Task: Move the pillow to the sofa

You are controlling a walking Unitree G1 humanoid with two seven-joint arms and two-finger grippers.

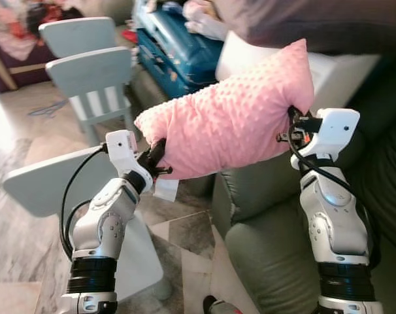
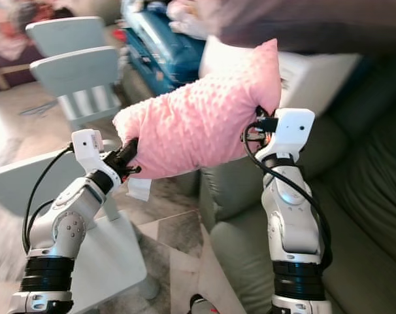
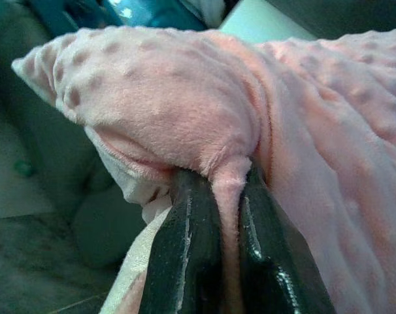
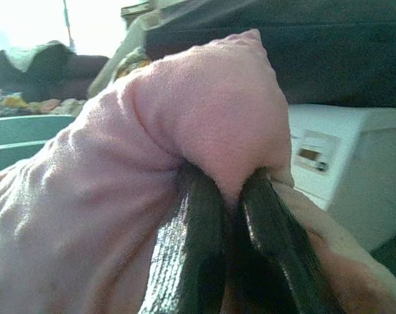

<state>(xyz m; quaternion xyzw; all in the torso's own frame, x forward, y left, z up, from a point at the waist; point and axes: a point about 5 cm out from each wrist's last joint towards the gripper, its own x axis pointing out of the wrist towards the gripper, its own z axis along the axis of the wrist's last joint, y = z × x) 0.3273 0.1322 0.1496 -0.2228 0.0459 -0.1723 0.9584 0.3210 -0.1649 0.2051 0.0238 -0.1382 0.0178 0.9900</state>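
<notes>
- Pillow (image 1: 231, 121): pink plush cloth, soft, matt, raised dots all over.
- Left gripper (image 3: 214, 209) and right gripper (image 4: 232, 203) fingers: black, glossy, finely ribbed, pinching plush folds.
- Sofa (image 1: 276, 248): dark green, smooth, faint leathery sheen.
- Chairs (image 1: 93, 72): pale blue, smooth, matt.
- Suitcase (image 1: 175, 46): blue, glossy hard shell.
- Floor (image 1: 178, 229): polished stone-look tiles.

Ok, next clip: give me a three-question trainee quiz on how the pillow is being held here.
1. True or false: both end effectors grip the pink pillow.
2. The pillow is: A) on the floor, B) held in the air, C) lying on the chair.
3. What dark green furniture lies under the right arm?

Key: 1. True: the left end effector and right end effector each pinch a fold. 2. B. 3. The sofa.
</notes>
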